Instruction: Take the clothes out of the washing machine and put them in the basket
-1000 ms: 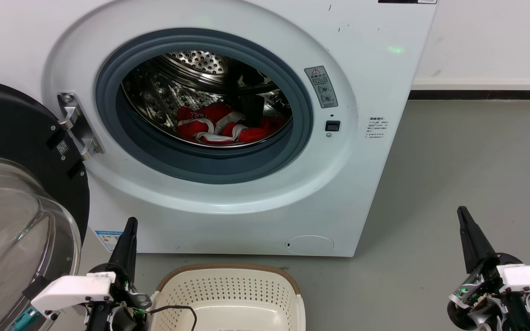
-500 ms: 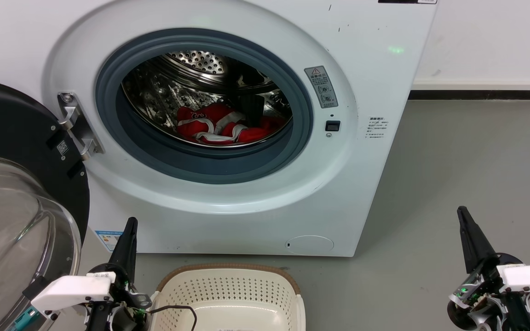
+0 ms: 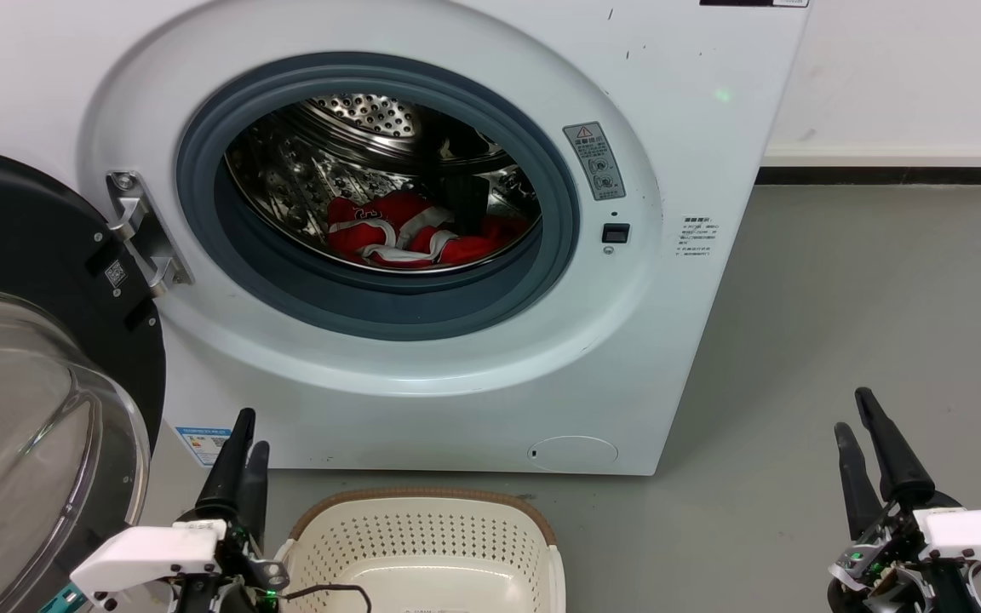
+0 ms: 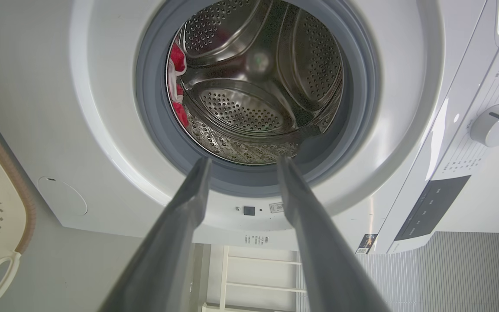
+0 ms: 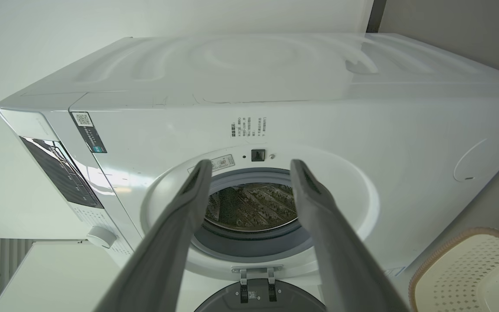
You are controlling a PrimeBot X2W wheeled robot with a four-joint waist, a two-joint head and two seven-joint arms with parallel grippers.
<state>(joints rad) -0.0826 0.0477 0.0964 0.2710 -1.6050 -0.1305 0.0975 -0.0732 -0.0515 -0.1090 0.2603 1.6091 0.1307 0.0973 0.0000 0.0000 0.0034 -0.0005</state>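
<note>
A grey floor (image 3: 840, 323) runs back to a white wall. On it stands a white washing machine (image 3: 473, 409), its round glass door (image 3: 22, 255) swung wide open to the robot's left. Low in the steel drum (image 3: 354, 119), toward the front, lies a crumpled heap of red clothes (image 3: 405, 234), with a white trim band looping across its front. A cream basket (image 3: 422, 528) with a brown rim sits on the floor just in front of the machine, below the opening; no clothes show in the part of it that is in view. The left gripper (image 3: 250, 434) hangs low just beside the basket's left side, and the right gripper (image 3: 852, 413) hangs low and well off to the right. Each has its two dark fingers parted with a clear gap and nothing between them, and both are well apart from the clothes. The garments look soft, light and limp, so they will likely bunch and drape when lifted and may drag a neighbour along. A raised fold or the thicker trim band at the front of the heap looks the best place to pinch. The grey rubber rim (image 3: 388, 311) of the opening could snag trailing cloth.
</note>
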